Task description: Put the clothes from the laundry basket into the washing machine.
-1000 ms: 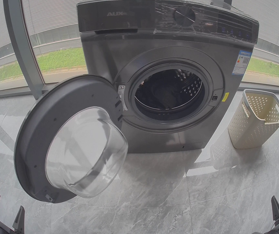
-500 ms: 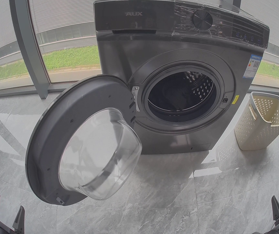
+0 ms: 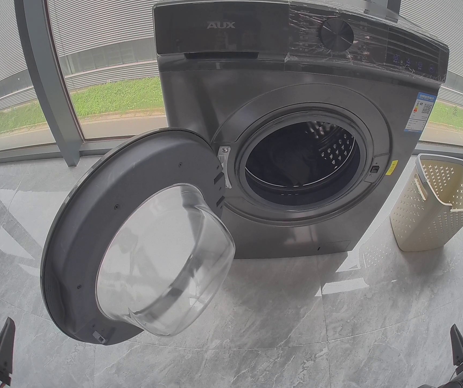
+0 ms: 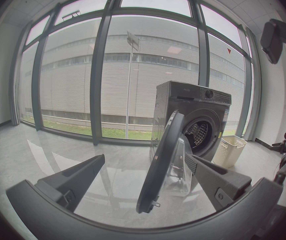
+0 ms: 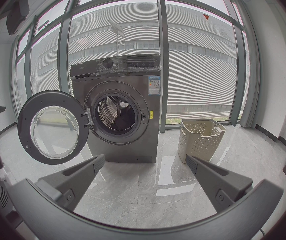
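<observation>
laundry basket (image 3: 424,223) perforated cream plastic; washing machine (image 3: 199,101) grey, round door (image 3: 150,243) (open).

Open-doored washing machine (image 4: 201,108) beside laundry basket (image 4: 229,149)

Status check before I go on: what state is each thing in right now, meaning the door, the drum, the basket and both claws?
washing machine door: swung wide open, hanging on its hinge.
drum: open to reach; something dark lies inside, and I cannot tell what it is.
laundry basket: upright, no clothes showing above its rim; bottom hidden.
left claw: open, empty.
right claw: open, empty.
</observation>
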### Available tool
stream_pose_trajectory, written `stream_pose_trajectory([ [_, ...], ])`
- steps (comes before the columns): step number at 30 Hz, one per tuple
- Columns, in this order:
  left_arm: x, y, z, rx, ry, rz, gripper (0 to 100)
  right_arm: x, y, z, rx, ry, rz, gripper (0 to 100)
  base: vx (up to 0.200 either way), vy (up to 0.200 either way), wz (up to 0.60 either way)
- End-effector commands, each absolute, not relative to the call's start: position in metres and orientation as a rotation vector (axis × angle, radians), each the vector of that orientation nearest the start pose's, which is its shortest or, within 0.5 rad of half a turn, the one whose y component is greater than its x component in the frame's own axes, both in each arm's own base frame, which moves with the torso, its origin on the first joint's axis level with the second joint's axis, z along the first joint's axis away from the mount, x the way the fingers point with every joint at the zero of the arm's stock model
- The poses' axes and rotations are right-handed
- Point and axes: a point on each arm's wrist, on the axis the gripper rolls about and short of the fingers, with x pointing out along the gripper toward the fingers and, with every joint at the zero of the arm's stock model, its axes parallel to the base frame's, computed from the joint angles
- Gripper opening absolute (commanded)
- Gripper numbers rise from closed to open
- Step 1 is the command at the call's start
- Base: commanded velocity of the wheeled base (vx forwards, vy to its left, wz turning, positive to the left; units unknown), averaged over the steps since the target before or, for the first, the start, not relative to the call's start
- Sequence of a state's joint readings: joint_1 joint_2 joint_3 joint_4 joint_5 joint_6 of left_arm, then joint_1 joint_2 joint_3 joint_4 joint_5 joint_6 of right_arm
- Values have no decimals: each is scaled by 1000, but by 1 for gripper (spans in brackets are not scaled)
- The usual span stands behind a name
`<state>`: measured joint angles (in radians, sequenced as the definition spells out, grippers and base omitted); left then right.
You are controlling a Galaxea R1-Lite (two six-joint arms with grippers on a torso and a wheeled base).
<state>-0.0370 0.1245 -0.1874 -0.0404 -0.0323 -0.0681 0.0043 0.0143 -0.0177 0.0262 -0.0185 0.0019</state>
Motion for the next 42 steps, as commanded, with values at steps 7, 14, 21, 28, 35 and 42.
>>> stream_pose_trajectory([
  [7, 76, -11, 175, -72, 246, -189, 100, -22, -1, 76, 1, 32, -14, 100, 0, 0, 0],
  [14, 118, -20, 181, -76, 278, -266, 100, -22, -1, 76, 1, 32, -14, 100, 0, 0, 0],
  [21, 117, -33, 190, -92, 265, -527, 100, -22, -1, 76, 1, 31, -14, 100, 0, 0, 0],
  [28, 86, -48, 208, -202, 193, -762, 100, -22, -1, 76, 1, 31, -14, 100, 0, 0, 0],
  [35, 76, -44, 202, -208, 195, -755, 100, -22, -1, 76, 1, 32, -14, 100, 0, 0, 0],
  [42, 73, -40, 190, -156, 254, -675, 100, -22, -1, 76, 1, 31, -14, 100, 0, 0, 0],
])
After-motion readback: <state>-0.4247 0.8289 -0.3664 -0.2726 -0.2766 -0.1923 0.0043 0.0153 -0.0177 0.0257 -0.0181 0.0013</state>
